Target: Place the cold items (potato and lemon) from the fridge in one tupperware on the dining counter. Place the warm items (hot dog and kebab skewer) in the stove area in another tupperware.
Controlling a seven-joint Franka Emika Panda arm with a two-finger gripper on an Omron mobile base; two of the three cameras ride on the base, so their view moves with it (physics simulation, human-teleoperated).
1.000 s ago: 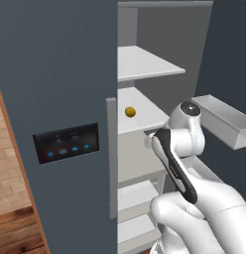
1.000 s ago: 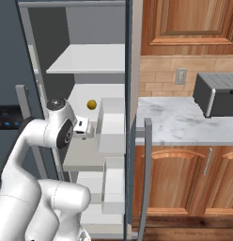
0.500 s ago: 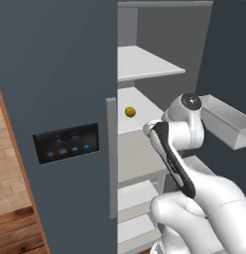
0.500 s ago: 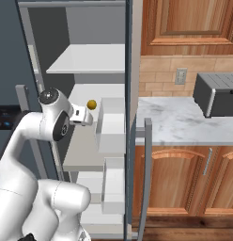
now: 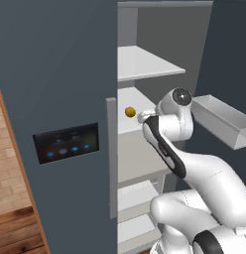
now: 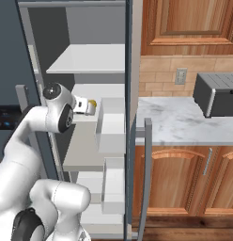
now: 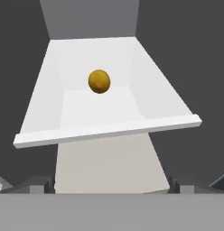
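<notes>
A small round golden-yellow item, the lemon (image 7: 99, 81) by its colour, lies on the white middle shelf (image 7: 46, 103) of the open fridge. It also shows as the lemon (image 5: 129, 112) and the lemon (image 6: 92, 102) in the base views. My gripper (image 7: 111, 185) points straight at it from a short way in front of the shelf edge. Its fingertips (image 7: 41, 182) stand wide apart with nothing between them, so it is open. In the base views the gripper (image 5: 141, 117) (image 6: 84, 106) sits just short of the lemon. The potato, hot dog, kebab skewer and tupperware are out of view.
The right fridge door hangs open with a grey bin (image 5: 219, 119) close beside my arm. The left door carries a dark control panel (image 5: 65, 144). Door bins (image 6: 111, 124) stand right of the hand. A marble counter (image 6: 179, 124) with a toaster (image 6: 217, 94) lies further right.
The arm has swung its hand up and forward towards the middle shelf, closing on the lemon. The jaws stayed open.
</notes>
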